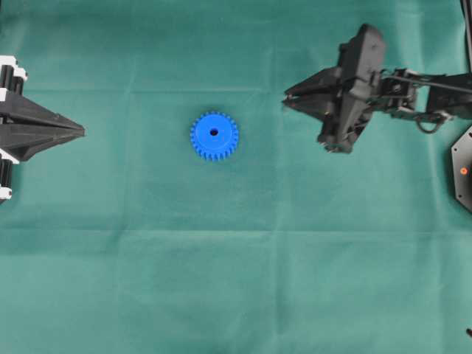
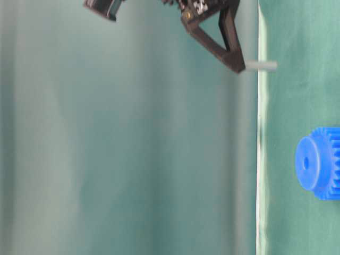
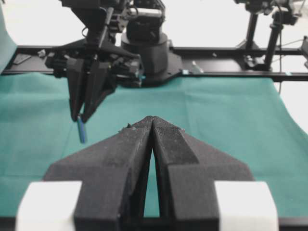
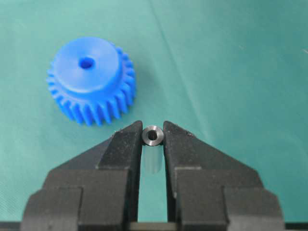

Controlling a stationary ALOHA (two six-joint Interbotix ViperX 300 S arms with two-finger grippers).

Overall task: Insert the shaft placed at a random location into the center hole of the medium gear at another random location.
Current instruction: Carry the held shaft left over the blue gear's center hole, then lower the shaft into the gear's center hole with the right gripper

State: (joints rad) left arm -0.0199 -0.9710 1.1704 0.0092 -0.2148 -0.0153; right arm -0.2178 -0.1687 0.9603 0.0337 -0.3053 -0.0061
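Observation:
The blue medium gear point(image 1: 214, 136) lies flat on the green cloth, its center hole point(image 1: 214, 133) facing up. My right gripper point(image 1: 287, 98) hovers right of it and above the table, shut on the shaft point(image 4: 153, 136). The silvery pin stands upright between the fingertips, with its lower end sticking out below them point(image 2: 261, 66). In the right wrist view the gear point(image 4: 91, 79) and its hole point(image 4: 86, 62) sit ahead and to the left of the pin. My left gripper point(image 1: 80, 132) rests at the left edge, shut and empty point(image 3: 153, 121).
Green cloth point(image 1: 236, 280) covers the whole table. A black round fixture point(image 1: 463, 169) with an orange dot sits at the right edge. The right arm's base point(image 3: 147, 45) and a black rail stand at the far end in the left wrist view.

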